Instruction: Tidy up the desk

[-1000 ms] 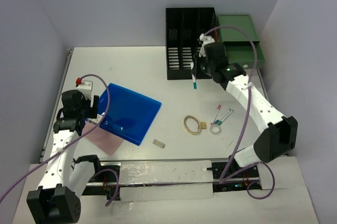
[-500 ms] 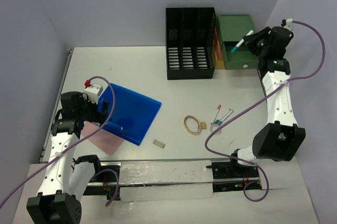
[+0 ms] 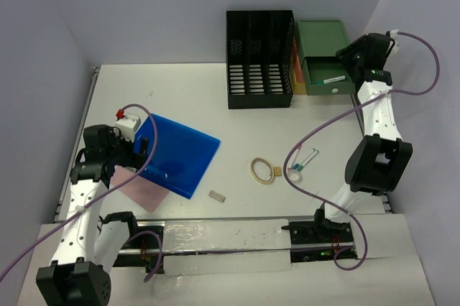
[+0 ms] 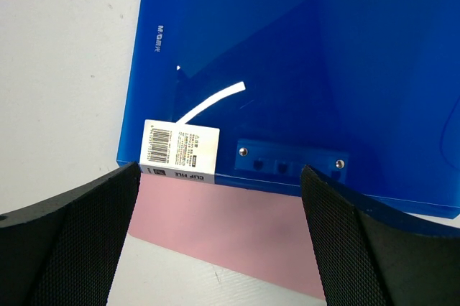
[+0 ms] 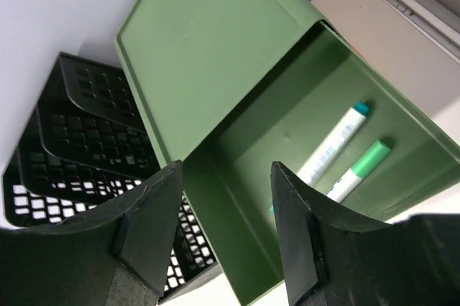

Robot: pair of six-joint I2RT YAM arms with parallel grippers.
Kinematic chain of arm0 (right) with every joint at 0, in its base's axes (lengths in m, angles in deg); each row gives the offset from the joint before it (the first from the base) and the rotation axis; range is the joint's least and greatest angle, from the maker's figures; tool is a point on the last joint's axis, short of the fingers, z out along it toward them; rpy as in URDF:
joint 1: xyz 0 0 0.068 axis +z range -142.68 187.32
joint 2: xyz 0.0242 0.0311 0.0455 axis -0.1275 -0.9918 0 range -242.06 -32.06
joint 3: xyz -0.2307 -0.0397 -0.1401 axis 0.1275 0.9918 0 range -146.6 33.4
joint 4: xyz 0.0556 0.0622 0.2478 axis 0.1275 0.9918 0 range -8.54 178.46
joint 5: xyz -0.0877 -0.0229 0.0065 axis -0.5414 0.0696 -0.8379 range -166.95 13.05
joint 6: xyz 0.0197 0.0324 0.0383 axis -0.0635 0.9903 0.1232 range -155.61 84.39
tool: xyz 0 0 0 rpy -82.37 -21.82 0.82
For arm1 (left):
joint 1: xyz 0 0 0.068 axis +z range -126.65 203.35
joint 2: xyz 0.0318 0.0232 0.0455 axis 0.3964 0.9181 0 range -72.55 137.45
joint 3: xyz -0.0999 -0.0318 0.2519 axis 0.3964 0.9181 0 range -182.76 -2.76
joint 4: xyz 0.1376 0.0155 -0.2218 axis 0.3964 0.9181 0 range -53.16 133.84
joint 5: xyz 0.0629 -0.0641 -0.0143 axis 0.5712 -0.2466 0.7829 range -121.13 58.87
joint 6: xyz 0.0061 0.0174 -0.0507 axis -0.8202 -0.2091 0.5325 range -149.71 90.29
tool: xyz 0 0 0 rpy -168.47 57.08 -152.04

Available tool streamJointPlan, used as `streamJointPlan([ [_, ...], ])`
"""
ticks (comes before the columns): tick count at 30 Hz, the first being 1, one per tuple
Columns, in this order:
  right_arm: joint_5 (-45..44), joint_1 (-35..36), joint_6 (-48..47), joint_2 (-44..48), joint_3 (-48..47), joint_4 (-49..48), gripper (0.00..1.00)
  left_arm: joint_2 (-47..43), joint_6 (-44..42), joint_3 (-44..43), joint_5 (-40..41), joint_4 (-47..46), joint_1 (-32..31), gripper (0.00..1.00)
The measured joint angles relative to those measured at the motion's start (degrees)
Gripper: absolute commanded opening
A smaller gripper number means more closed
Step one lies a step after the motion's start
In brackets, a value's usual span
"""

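You are partway through: the desk [image 3: 237, 130], the big white top filling the middle of the overhead view, has loose things scattered on it. Two markers, a white one with a teal cap [image 5: 332, 146] and a green one [image 5: 359, 168], already lie side by side in the open drawer [image 5: 273, 126] of the green drawer unit [image 3: 323, 36] at the upper right. Your right gripper [image 5: 225, 191] hangs over that drawer with its fingers parted and nothing between them. The black file rack [image 3: 260, 58] stands just left of the unit; I cannot tell whether its slots hold anything. Left for you to sort: a blue folder [image 3: 176, 154] lying on a pink sheet [image 3: 136, 189] at centre left, and, towards the lower middle, a roll of tape, some markers [image 3: 307, 159] and a small block [image 3: 217, 195]. Your left gripper [image 4: 219, 177] is spread wide at the folder's edge, gripping nothing.
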State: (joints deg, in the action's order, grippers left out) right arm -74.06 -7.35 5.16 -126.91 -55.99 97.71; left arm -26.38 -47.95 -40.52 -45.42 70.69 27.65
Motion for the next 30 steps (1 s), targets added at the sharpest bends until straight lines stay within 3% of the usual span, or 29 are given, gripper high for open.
streamJointPlan([
  [7,0.4,1.0,-4.1,2.4,0.4,2.5,0.59,0.0,0.0,0.0,0.0,0.1,0.0,0.99],
  [10,-2.2,4.4,-7.4,10.4,6.5,2.8,0.55,0.0,0.0,0.0,0.0,0.1,0.0,0.99],
  [15,-7.4,16.1,-13.0,27.3,18.4,4.5,0.54,-0.4,0.0,0.0,0.0,0.2,0.0,0.99],
  [18,-9.1,20.9,-14.3,32.8,26.4,6.0,0.52,-0.6,0.0,0.0,0.0,0.3,0.0,0.99],
  [24,-14.0,26.3,-14.7,29.2,37.7,11.4,0.52,-1.2,0.0,0.0,-0.1,0.3,0.0,0.99],
  [30,-13.9,27.0,-14.7,19.7,38.7,13.3,0.55,-2.3,0.0,0.0,-0.1,0.3,0.0,0.99],
])
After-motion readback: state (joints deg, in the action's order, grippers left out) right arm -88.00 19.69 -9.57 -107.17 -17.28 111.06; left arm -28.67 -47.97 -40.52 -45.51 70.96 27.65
